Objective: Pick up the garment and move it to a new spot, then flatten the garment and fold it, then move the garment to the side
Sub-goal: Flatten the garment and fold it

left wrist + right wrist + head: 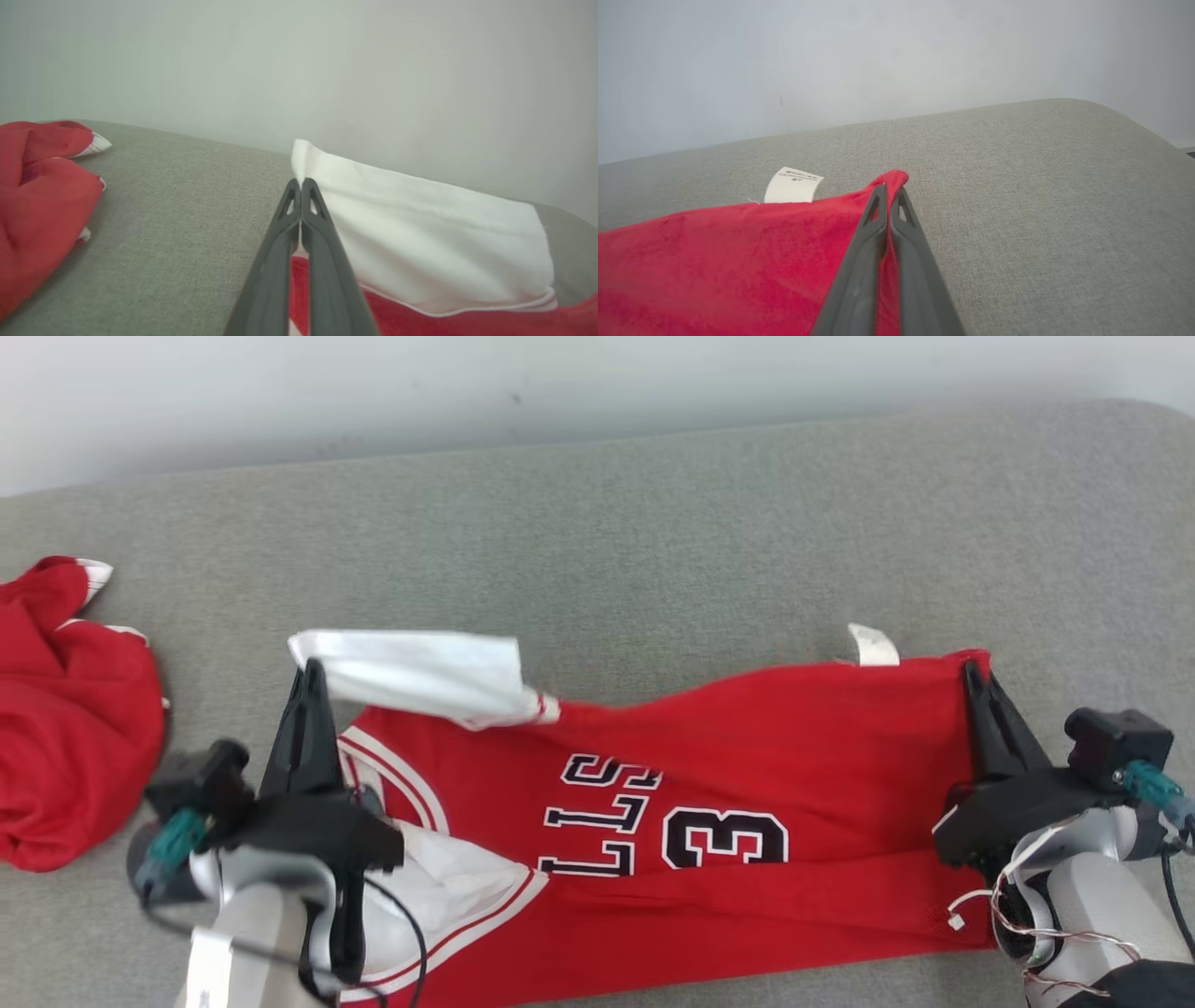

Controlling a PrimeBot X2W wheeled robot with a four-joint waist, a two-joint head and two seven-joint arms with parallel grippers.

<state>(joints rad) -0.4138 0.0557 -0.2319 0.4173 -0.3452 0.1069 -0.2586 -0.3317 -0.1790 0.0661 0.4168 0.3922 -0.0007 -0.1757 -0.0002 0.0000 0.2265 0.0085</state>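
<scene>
Chest lettering: black, white-edged letters "LLS" on the red jersey; the rest of the word is hidden by a fold.
Number: black "3" beside the letters.
Tag: white tag at the jersey's edge, print too small to read.

The garment is soft, matt red cloth with a faint fuzzy nap; its black lettering looks flat and smooth, edged in white. Its turned-over inside is matt white cloth of fine knit. The label is thin and white, cloth or paper I cannot tell. The couch surface is grey cloth of coarse, visible weave. The left gripper and right gripper are smooth, dark, matt plastic. The second red heap is matt cloth too. The wall is pale, smooth and matt
</scene>
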